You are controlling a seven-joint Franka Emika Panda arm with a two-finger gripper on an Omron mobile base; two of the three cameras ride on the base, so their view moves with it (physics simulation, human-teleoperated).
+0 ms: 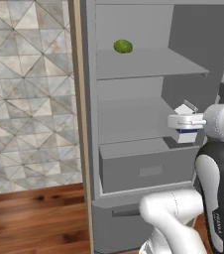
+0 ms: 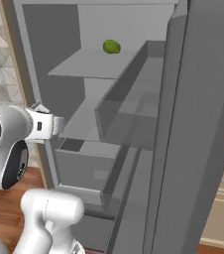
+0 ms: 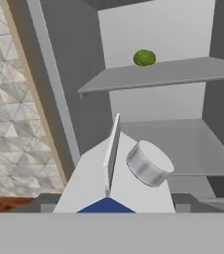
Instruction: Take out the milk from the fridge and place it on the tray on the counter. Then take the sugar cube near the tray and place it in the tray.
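**Milk carton at the front of the open fridge, in the robot's hand**

The fridge stands open, a tall grey cabinet with a tan wooden panel along its left edge. Inside are two grey shelves and, below them, a drawer with a shallow recess in its front. In the right base view the open door rises on the right side, with grey door bins fixed to its inner face. To the left of the fridge is a wall of pale tiles in a triangle pattern, and below it a reddish-brown wooden floor.

The white arm comes up from the lower right of the left base view and reaches across the front of the fridge at the height of the lower shelf. The hand is at the milk carton, which sits just under it, near the shelf's front right edge and above the drawer. The carton seems gripped, but the fingers are hidden, so I cannot tell how far apart they are.

In the hand view the carton lies close below the camera: white gable top, grey round cap, and a blue patch at the lower edge.

A small round green fruit rests alone on the upper shelf, well apart from the carton.
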